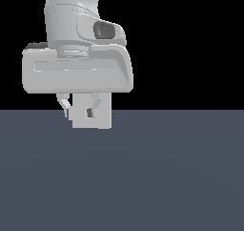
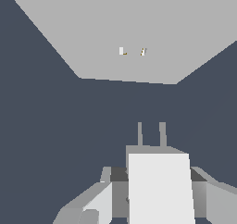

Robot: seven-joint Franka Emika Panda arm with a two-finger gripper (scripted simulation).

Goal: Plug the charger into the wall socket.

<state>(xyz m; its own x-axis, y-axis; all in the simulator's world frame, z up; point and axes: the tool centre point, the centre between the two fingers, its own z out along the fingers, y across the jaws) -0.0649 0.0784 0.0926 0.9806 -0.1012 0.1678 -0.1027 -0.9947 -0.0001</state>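
In the wrist view the charger (image 2: 159, 190), a small light-grey block, sits between my gripper (image 2: 157, 176) fingers (image 2: 104, 197), which are shut on its sides. Its two short prongs (image 2: 151, 135) point toward the wall socket (image 2: 129, 24), a large flat light-grey plate with two tiny yellowish holes (image 2: 132, 51). A strip of dark floor separates the prongs from the plate. In the exterior view my gripper (image 1: 80, 108) hangs just above the floor, and the pale square of the wall socket (image 1: 101, 118) shows around the fingers. There the charger cannot be told apart from the plate.
A flat dark blue-grey floor (image 1: 167, 177) spreads all around, under a black background. The bulky grey hand and wrist (image 1: 76, 72) of the arm fill the upper part of the exterior view's left.
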